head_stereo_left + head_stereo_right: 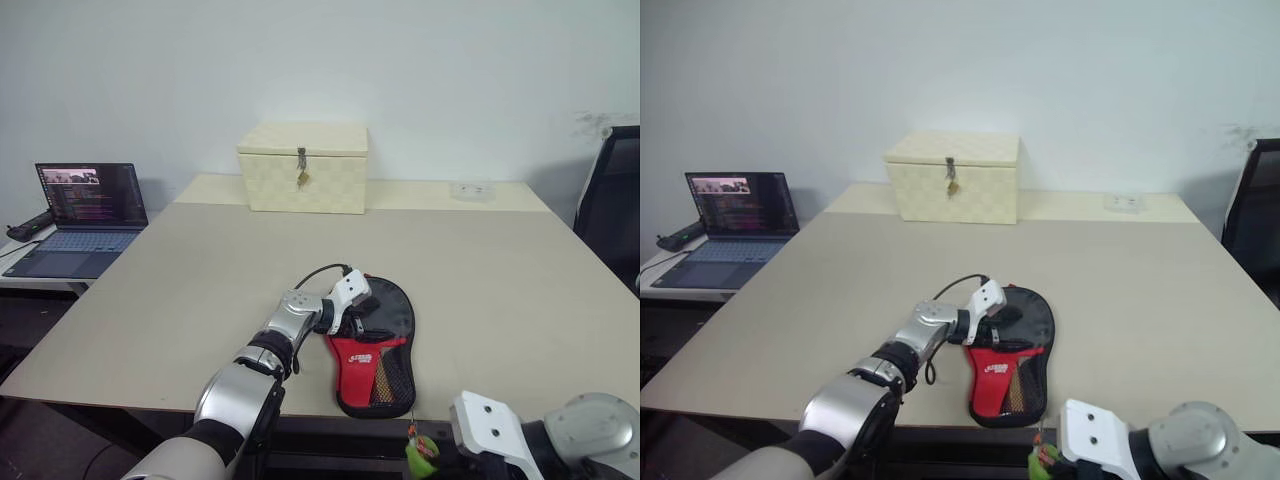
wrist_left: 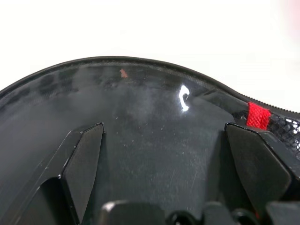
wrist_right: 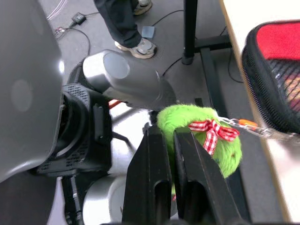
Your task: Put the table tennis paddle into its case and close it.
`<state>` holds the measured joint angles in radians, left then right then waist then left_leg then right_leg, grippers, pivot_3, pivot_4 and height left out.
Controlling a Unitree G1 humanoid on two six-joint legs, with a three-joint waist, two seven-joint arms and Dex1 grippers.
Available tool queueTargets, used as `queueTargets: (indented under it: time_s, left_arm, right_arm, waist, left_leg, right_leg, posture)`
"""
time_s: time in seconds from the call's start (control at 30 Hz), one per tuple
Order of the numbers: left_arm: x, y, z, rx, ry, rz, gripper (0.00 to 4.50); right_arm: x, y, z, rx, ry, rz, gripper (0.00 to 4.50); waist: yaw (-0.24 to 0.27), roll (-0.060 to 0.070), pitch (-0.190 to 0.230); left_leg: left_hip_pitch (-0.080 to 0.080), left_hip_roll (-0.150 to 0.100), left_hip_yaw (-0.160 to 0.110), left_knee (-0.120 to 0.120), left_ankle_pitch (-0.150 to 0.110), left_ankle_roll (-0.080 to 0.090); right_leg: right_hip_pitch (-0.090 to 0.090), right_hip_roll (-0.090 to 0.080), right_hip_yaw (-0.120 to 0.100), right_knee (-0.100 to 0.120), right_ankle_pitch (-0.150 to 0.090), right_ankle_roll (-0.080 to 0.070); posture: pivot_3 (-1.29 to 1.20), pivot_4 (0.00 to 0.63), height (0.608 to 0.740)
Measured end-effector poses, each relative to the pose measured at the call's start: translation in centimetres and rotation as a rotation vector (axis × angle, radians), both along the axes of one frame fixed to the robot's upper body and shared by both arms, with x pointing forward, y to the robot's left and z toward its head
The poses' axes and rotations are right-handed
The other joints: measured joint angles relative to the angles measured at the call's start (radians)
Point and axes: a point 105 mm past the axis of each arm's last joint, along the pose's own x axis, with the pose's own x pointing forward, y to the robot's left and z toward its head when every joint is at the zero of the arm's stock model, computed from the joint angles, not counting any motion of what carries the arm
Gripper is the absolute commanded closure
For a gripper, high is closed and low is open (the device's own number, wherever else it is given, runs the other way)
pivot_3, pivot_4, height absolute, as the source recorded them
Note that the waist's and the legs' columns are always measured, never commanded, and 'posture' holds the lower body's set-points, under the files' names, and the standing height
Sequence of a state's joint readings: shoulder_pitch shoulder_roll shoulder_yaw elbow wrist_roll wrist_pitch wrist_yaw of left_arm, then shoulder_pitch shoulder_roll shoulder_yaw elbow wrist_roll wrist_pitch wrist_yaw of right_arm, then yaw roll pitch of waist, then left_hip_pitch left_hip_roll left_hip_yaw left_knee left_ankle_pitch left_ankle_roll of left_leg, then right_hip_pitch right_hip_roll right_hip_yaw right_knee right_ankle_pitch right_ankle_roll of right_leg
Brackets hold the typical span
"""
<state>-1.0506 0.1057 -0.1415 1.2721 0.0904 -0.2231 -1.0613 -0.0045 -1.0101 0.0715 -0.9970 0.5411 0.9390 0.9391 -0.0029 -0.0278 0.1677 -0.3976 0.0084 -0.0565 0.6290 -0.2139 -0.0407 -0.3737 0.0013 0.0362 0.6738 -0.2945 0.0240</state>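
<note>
Resting near front edge of table (image 1: pixel 200 270): the case (image 1: pixel 375 355), black, w/ red panel and mesh pocket toward the robot, narrow end reaching table edge. Inside the case, under its round end, the table tennis paddle (image 2: pixel 154 140); glossy black case cover seen in left wrist view, zipped rim curving just beyond it. Left gripper (image 1: pixel 355 318) over round part of the case, fingers (image 2: pixel 82 164) spread wide apart, case cover between them, nothing clamped. Right gripper (image 3: pixel 168 154) low, off the front edge of table, fingers pressed together on a green fuzzy charm (image 3: pixel 206 140) w/ red-white checked bow; from the charm an orange clip and short chain going to mesh end of the case. Farther back on table: cream woven box (image 1: pixel 303 166) w/ metal latch. On a side desk at left: open laptop (image 1: pixel 80 215). Below table, in right wrist view: a person's legs and shoes (image 3: pixel 133 44), cables on floor.
</note>
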Motion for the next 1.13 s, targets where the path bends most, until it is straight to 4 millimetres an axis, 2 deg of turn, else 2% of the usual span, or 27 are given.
queueTargets:
  time_s: [0.17,0.3,0.47,0.57,0.63,0.67,0.7,0.77,0.83,0.97,1.03,1.13]
  left_arm:
    - [0.0,0.3,0.1,-0.002,0.001,-0.006,0.00]
    - [0.1,1.4,0.4,-0.033,0.006,0.001,0.00]
    - [-0.2,4.8,1.3,-0.118,-0.016,0.015,0.00]
    - [-0.8,8.4,3.5,-0.215,-0.072,0.085,0.00]
    - [-2.0,11.2,5.3,-0.261,-0.110,0.174,0.00]
    - [-3.2,13.3,6.2,-0.281,-0.127,0.252,0.00]
    - [-3.5,14.1,6.5,-0.285,-0.130,0.282,0.00]
    - [-6.0,18.1,7.0,-0.276,-0.130,0.449,0.00]
    - [-7.8,19.7,7.2,-0.265,-0.125,0.541,0.00]
    - [-8.7,19.4,7.9,-0.278,-0.135,0.595,0.00]
    - [-8.7,19.2,8.3,-0.291,-0.146,0.598,0.00]
    - [-8.7,19.2,7.8,-0.286,-0.134,0.610,0.00]
  right_arm:
    - [2.3,0.0,1.7,0.043,-0.025,-0.034,2.46]
    - [6.1,-0.6,4.6,0.153,-0.070,-0.132,2.46]
    - [10.9,-1.9,7.2,0.260,-0.168,-0.267,2.46]
    - [14.9,-2.4,7.8,0.344,-0.268,-0.343,2.46]
    - [17.2,-3.1,7.5,0.388,-0.304,-0.393,2.46]
    - [18.4,-3.5,7.0,0.399,-0.299,-0.409,2.46]
    - [18.8,-3.9,6.7,0.397,-0.296,-0.423,2.46]
    - [20.9,-4.2,6.1,0.414,-0.287,-0.433,2.46]
    - [22.8,-5.8,5.8,0.396,-0.305,-0.492,2.46]
    - [25.0,-7.4,5.9,0.364,-0.363,-0.537,2.46]
    - [25.4,-7.8,5.9,0.348,-0.392,-0.536,2.46]
    - [25.4,-8.5,4.9,0.300,-0.403,-0.547,2.46]
  waist:
    - [-0.003,-0.002,0.001]
    - [-0.015,-0.004,0.003]
    - [-0.031,-0.005,0.006]
    - [-0.042,-0.005,0.009]
    - [-0.048,-0.005,0.010]
    - [-0.052,-0.004,0.011]
    - [-0.051,-0.004,0.012]
    - [-0.058,-0.002,0.014]
    - [-0.053,0.000,0.018]
    - [-0.018,0.002,0.021]
    - [-0.016,0.003,0.021]
    - [-0.022,0.003,0.021]
  left_leg:
    - [0.000,0.001,0.000,0.000,0.000,0.000]
    - [0.000,0.002,0.002,0.000,0.000,0.000]
    - [-0.002,0.003,0.004,-0.001,0.000,0.001]
    - [-0.004,0.005,0.004,-0.002,0.000,0.001]
    - [-0.005,0.005,0.001,-0.002,-0.001,0.001]
    - [-0.004,0.006,0.001,-0.003,-0.001,0.002]
    - [-0.004,0.006,0.001,-0.003,-0.001,0.002]
    - [-0.004,0.006,0.003,-0.003,-0.002,0.003]
    - [-0.004,0.004,0.003,-0.002,-0.002,0.003]
    - [-0.004,0.002,0.002,0.000,-0.002,0.003]
    - [-0.003,0.002,0.003,0.000,-0.002,0.003]
    - [-0.003,0.003,0.004,-0.001,-0.002,0.003]
  right_leg:
    - [0.000,0.000,0.000,0.000,0.000,0.000]
    - [-0.001,0.000,0.002,0.001,0.000,0.000]
    - [-0.008,0.000,0.004,0.005,0.000,-0.001]
    - [-0.012,0.000,0.007,0.007,0.001,-0.002]
    - [-0.012,-0.003,0.007,0.008,0.004,-0.006]
    - [-0.013,-0.003,0.008,0.007,0.004,-0.007]
    - [-0.013,-0.003,0.008,0.007,0.004,-0.007]
    - [-0.014,-0.004,0.009,0.007,0.003,-0.007]
    - [-0.013,-0.006,0.008,0.007,0.003,-0.007]
    - [-0.009,-0.006,0.006,0.007,0.003,-0.007]
    - [-0.008,-0.006,0.006,0.006,0.003,-0.007]
    - [-0.009,-0.006,0.006,0.006,0.003,-0.007]
  posture:
    - [0.00,0.150,0.740]
    - [0.00,0.150,0.740]
    - [0.00,0.150,0.740]
    - [0.00,0.150,0.740]
    - [0.00,0.150,0.740]
    - [0.00,0.150,0.740]
    - [0.00,0.150,0.740]
    - [0.00,0.150,0.740]
    - [0.00,0.150,0.740]
    - [0.00,0.150,0.740]
    - [0.00,0.150,0.740]
    - [0.00,0.150,0.740]
